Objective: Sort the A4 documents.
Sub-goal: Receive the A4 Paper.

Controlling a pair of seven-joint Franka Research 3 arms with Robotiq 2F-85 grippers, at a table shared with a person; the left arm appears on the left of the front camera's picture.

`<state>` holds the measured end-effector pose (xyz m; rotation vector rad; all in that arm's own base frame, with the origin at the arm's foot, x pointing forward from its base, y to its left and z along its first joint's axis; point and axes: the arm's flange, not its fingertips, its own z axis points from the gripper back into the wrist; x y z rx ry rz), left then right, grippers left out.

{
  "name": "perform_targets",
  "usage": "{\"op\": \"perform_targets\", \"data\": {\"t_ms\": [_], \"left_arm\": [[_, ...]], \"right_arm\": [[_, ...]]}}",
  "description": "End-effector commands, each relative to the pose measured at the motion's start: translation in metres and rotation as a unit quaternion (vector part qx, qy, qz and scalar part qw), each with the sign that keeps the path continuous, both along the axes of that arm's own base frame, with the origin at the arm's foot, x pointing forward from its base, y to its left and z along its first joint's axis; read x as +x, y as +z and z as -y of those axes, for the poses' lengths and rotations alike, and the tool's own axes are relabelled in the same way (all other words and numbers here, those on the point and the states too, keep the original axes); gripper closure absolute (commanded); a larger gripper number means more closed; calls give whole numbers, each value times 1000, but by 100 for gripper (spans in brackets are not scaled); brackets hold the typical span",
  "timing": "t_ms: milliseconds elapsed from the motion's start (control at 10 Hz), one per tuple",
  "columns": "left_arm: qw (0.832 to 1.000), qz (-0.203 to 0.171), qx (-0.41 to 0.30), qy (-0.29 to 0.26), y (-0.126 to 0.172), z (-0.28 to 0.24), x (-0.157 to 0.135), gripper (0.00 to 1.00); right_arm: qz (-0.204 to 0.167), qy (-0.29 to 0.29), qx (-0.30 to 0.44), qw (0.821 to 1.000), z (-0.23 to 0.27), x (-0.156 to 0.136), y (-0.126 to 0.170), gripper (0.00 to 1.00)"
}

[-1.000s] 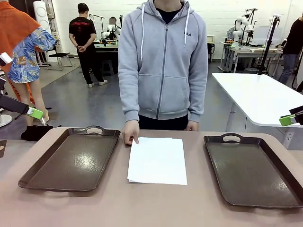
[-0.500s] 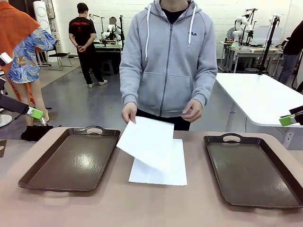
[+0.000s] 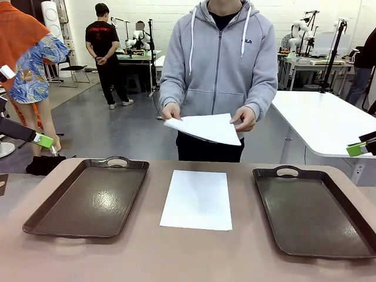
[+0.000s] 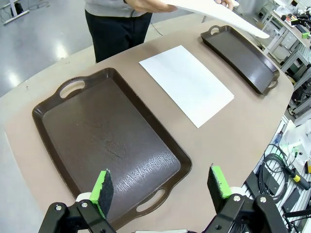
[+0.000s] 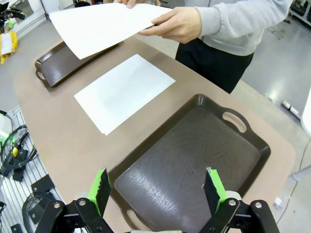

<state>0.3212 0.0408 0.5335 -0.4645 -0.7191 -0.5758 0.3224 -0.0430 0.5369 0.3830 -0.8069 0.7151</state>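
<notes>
A4 documents (image 3: pixel 197 200) lie flat at the middle of the table (image 3: pixel 176 261), between the left tray (image 3: pixel 88 197) and the right tray (image 3: pixel 317 211), while a person standing at the far edge holds another white sheet (image 3: pixel 205 128) up in both hands (image 3: pixel 244 119). The left gripper (image 4: pixel 161 184) and right gripper (image 5: pixel 158 187) hover spread wide and empty, each over its tray's near end.
</notes>
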Motion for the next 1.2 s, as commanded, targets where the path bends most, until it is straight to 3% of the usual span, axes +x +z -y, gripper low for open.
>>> {"op": "perform_targets", "data": {"t_ms": [0,1100], "left_arm": [[1000,2,-6,-3,1,0,-1,0],[1000,2,-6,-3,1,0,-1,0]], "right_arm": [[-1,7,6,1000,-1,2,-2,0],[-1,7,6,1000,-1,2,-2,0]]}}
